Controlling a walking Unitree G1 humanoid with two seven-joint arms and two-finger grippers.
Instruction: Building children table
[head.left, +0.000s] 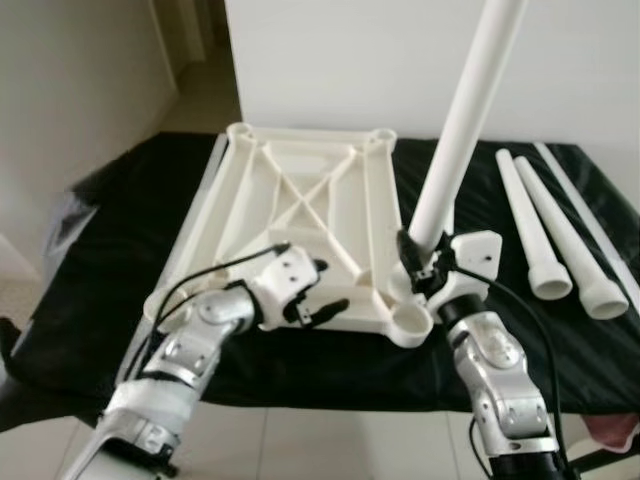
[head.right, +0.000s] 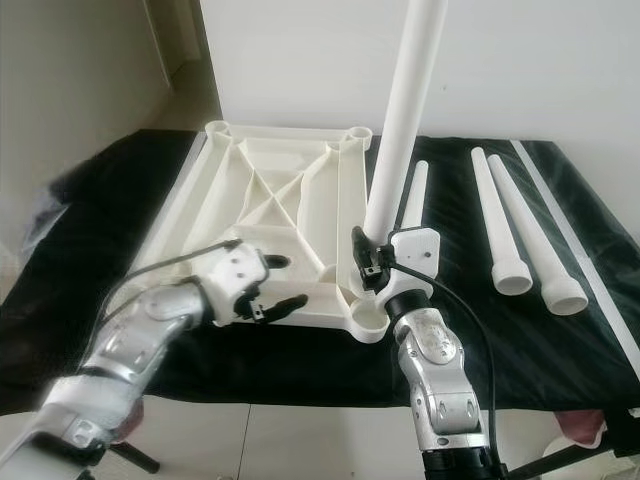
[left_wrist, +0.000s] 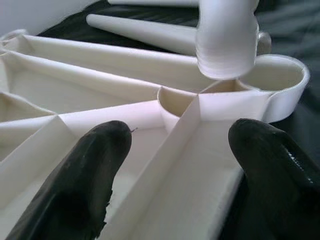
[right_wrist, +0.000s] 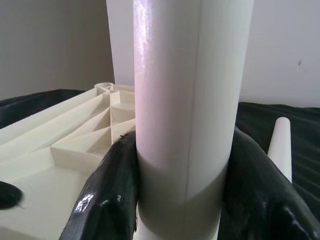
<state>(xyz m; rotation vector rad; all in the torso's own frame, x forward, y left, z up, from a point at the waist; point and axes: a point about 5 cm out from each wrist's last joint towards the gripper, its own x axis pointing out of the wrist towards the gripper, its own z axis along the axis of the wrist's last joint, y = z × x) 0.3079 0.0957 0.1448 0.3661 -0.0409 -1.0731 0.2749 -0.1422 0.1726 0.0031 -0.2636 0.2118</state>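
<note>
One white plastic tabletop (head.left: 300, 215) is lying upside down in the middle of the frame on a black cloth (head.left: 90, 290), showing its ribbed underside with a cross of thin diagonal braces and a round socket at each corner. Four tapered legs can be counted in all: one leg (head.left: 462, 130) is being held nearly upright, leaning toward the upper right of the frame, with its wide lower end hovering just above the near right corner socket (head.left: 410, 322); two more smooth, cone-like legs (head.left: 535, 225) are lying side by side at the right of the frame, their wide open ends pointing toward the lower edge; and a fourth leg (head.right: 415, 195) is lying on the cloth behind the raised one, seen in the right eye view. The right gripper (head.left: 420, 262) is clamping its two black fingers around the lower part of the upright leg, and the right wrist view is showing the glossy round tube pinched between both pads. The left gripper (head.left: 318, 290) is sitting at the near edge of the tabletop, lower centre of the frame, with its fingers spread apart and holding nothing; in the left wrist view they are straddling a straight plastic rib. A long thin white strip (head.left: 590, 215) is lying along the far right of the cloth.
</note>
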